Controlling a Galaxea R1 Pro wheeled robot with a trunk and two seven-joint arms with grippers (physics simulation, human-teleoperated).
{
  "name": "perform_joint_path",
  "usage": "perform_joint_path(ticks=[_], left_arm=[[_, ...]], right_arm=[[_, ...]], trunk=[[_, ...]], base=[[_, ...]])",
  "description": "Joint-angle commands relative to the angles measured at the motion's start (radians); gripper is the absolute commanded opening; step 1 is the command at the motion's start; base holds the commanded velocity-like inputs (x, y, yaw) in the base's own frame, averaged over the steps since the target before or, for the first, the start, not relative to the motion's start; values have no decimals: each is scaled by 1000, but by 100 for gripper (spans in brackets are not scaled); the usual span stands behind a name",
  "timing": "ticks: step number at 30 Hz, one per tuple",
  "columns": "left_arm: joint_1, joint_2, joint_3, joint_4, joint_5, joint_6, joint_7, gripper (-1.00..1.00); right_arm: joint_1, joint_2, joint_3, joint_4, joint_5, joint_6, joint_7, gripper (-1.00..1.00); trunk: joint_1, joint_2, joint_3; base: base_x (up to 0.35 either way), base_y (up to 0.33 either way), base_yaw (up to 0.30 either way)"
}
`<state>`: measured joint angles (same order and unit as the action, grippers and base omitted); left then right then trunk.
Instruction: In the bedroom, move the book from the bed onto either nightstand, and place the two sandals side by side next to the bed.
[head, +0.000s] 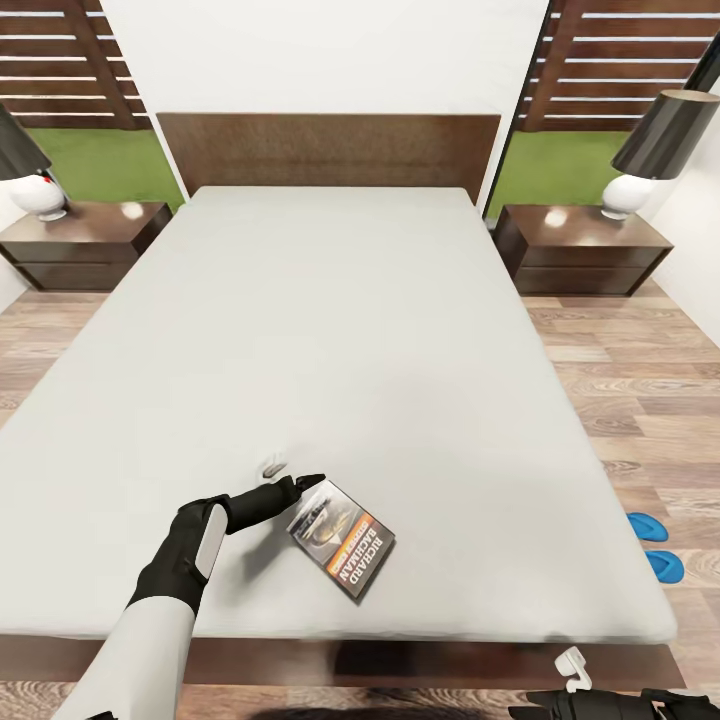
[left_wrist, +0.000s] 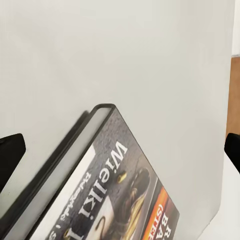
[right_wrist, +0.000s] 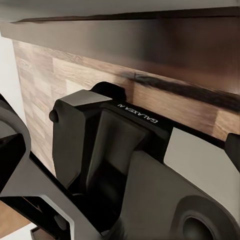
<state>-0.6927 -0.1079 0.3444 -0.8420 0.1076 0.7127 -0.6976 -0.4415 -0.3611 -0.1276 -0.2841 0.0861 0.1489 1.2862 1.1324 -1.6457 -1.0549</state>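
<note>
The book (head: 342, 538) is seen lying on the bed (head: 330, 330), near the foot edge of the mattress, cover up, with the orange band and the lettering "RICHARD BACHMAN" readable. The left hand (head: 303, 485) is held just beside the book's corner that points toward the headboard (head: 328, 150); in the left wrist view the book (left_wrist: 107, 190) lies between two dark fingertips (left_wrist: 11, 150) set well apart, so the left hand is judged spread and nothing is pinched; contact with the cover cannot be confirmed. The book transfer is judged not yet done: both nightstands (head: 585, 248), one on each side of the headboard, carry a lamp (head: 655, 150) each and no book. The two sandals (head: 655, 547) are noted on the wood floor (head: 640, 400) beside the bed's long side, close to its foot; they are cut by the mattress edge, so their alignment and spacing cannot be judged and that step is taken as open. The right hand (head: 600, 706) is cropped by the frame edge below the foot of the bed; its own wrist view is taken up by dark robot housing and the bed frame, and whether it is spread or pressed together cannot be told.
</note>
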Motion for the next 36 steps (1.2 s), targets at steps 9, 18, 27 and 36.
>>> perform_joint_path(ticks=[9, 18, 27, 36], left_arm=[[-1, -1, 4, 0, 3, 7, -2, 100], [-1, -1, 4, 0, 3, 8, -2, 100], [-1, -1, 4, 0, 3, 7, -2, 100], [-1, -1, 4, 0, 3, 7, -2, 100]], right_arm=[[0, 1, -9, -1, 9, 9, 5, 100], [0, 1, -9, -1, 9, 9, 5, 100], [0, 1, -9, -1, 9, 9, 5, 100], [0, 1, -9, -1, 9, 9, 5, 100]], trunk=[[0, 0, -1], [19, -35, -16], [19, -35, -16], [19, -35, -16]], base=[[0, 0, 0], [0, 0, 0], [0, 0, 0], [0, 0, 0]])
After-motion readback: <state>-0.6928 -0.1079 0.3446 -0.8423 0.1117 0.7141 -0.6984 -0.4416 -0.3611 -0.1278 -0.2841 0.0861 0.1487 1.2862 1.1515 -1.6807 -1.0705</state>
